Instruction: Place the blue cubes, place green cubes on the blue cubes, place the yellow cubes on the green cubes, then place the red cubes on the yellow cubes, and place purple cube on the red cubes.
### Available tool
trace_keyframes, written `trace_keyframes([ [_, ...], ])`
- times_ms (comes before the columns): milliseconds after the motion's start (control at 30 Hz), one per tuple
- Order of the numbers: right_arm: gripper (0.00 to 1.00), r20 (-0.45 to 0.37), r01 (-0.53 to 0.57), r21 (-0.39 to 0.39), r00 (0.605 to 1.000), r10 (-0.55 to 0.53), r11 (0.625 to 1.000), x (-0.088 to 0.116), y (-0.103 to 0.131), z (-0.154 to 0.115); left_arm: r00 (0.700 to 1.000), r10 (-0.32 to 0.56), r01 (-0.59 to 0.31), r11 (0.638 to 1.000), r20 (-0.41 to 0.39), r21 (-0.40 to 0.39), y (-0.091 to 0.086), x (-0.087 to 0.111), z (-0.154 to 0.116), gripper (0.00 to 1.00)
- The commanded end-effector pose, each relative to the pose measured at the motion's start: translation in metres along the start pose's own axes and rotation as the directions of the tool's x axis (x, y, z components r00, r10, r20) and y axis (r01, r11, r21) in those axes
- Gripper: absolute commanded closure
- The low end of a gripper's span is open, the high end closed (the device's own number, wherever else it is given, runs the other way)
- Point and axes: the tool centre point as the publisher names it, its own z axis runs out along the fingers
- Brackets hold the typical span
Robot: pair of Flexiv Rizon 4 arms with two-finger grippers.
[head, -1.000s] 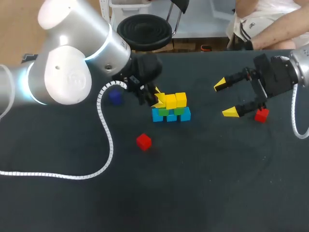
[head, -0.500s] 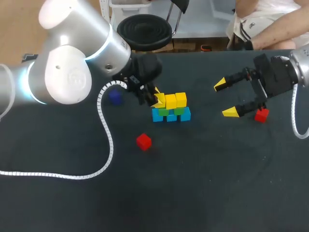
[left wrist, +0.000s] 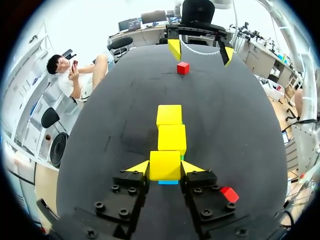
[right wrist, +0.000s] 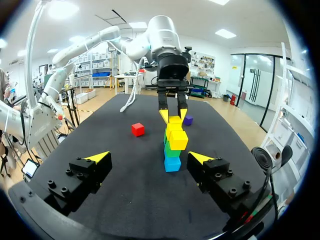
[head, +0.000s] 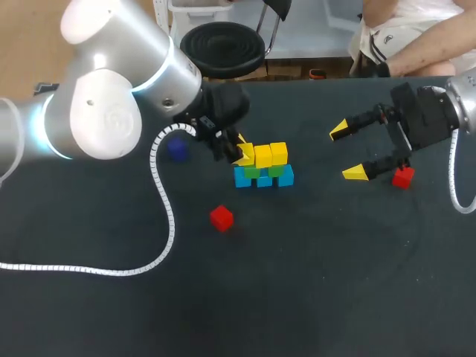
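No motion over the last second: the left hand (left wrist: 166,167) stays clamped on the yellow cube (left wrist: 164,161), which sits on the green cubes (head: 253,172) at the stack's (head: 264,179) 9 o'clock end. The right hand (head: 347,152) waits at 3 o'clock with fingers apart, a red cube (head: 402,177) just beside it. The yellow layer looks done bar the release, so reds are likely next.

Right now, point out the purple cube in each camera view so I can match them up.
Head view: the purple cube lies on the table left of the cube stack.
Left wrist view: not in it.
Right wrist view: the purple cube sits beyond the cube stack, beside the left gripper.
Shared landmark: the cube stack, which the left wrist view shows too.
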Motion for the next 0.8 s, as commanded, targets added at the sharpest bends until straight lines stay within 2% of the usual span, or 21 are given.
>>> trace_keyframes([
  [33,0.00,0.000,0.001,0.001,1.000,-0.001,1.000,0.0002,0.0001,0.0002,1.000,-0.002,0.002,1.000,-0.005,0.001,0.0030,-0.0008,0.0013,1.00],
  [800,0.00,0.000,0.001,0.001,1.000,-0.001,1.000,0.0002,0.0001,0.0002,1.000,-0.014,0.014,1.000,-0.008,0.003,0.0023,0.0013,0.0032,1.00],
])
